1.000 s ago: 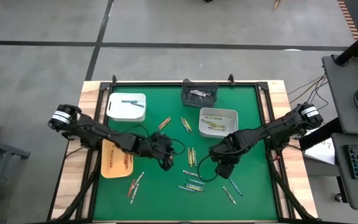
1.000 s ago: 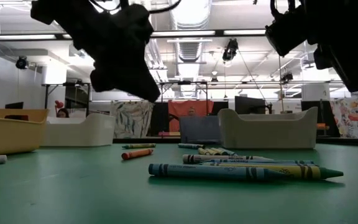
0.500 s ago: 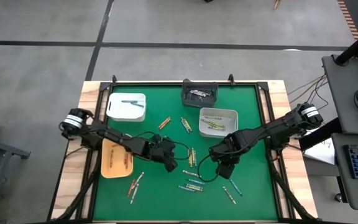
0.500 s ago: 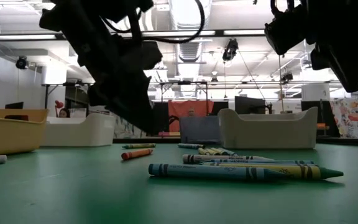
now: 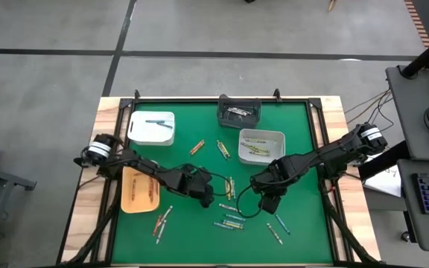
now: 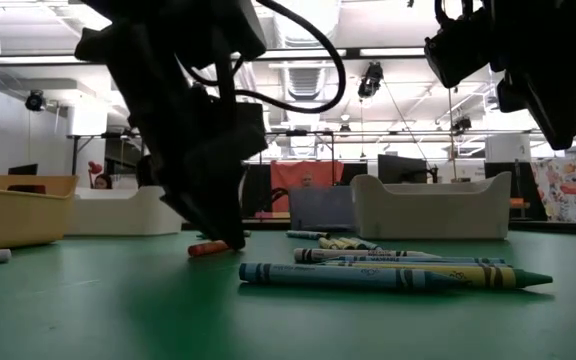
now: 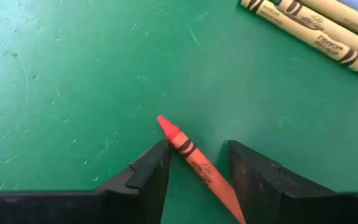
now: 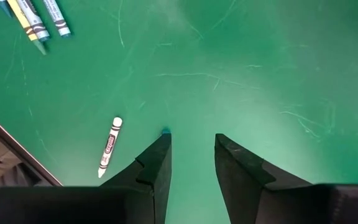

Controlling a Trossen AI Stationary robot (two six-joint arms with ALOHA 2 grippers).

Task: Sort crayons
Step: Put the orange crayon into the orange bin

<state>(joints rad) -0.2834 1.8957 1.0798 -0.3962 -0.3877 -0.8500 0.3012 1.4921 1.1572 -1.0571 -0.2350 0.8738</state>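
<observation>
High view: sorting is partly done, I judge, with some crayons in the white tray [image 5: 152,128] at ten o'clock, the orange tray [image 5: 140,190] at nine, and the dark bin [image 5: 239,112] and grey tray [image 5: 261,145] toward one, while many crayons [image 5: 231,219] lie loose on the green table [image 5: 296,126]. The left tool [image 5: 204,195] is spread, straddling a red-orange crayon [image 7: 194,163] at table level. The right tool [image 5: 267,202] hovers spread and empty at three o'clock.

You see a red-orange crayon [image 7: 197,168] with black wrapper markings on a green table top; the 3 pale crayons [image 7: 309,28] look cream, perhaps yellow.
</observation>
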